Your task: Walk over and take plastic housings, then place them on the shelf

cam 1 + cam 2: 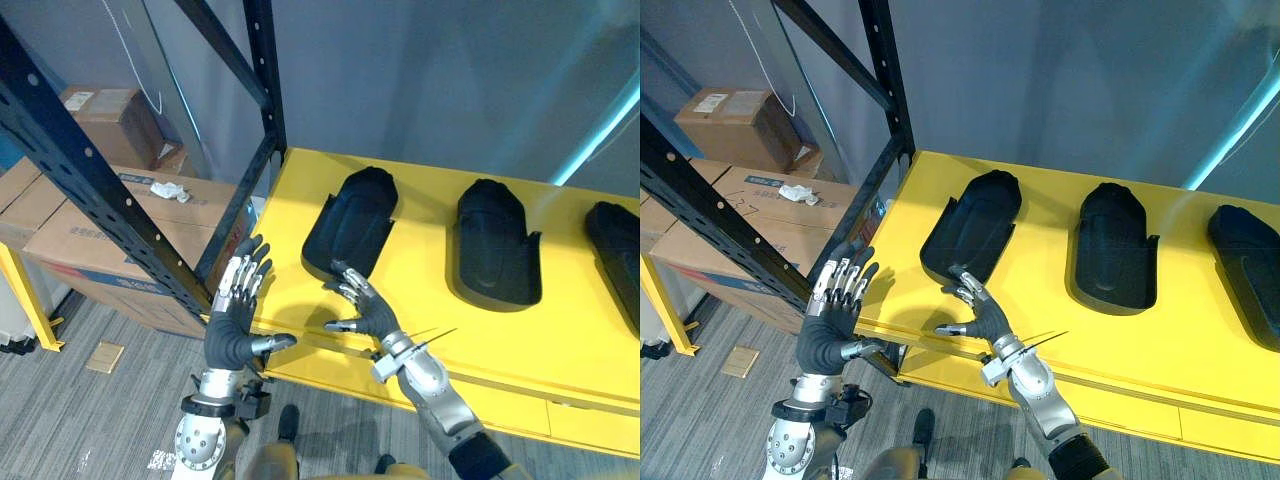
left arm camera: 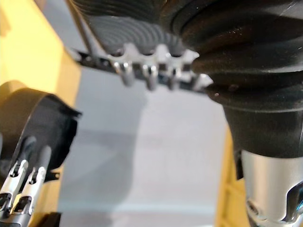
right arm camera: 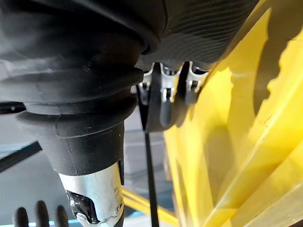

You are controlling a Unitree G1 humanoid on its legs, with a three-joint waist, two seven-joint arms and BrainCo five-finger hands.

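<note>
Both hands are hovering wide open, right hand (image 1: pixel 362 312) just in front of the leftmost housing (image 1: pixel 355 225) sitting on the yellow shelf (image 1: pixel 560 340), left hand (image 1: pixel 235 320) nearby. Probably light, stiff, slick plastic; I'd be gripping its rim.

text: none legible | cardboard boxes (image 1: pixel 75 235) | labels (image 1: pixel 78 100) too small

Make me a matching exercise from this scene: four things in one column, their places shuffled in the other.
1 left hand
2 right hand
3 middle housing
4 boxes

A stacked left of the shelf
B open, just before the left housing
C on the shelf, between two others
D open, at the shelf's left front corner

Pairs: 1-D, 2-B, 3-C, 4-A
</note>
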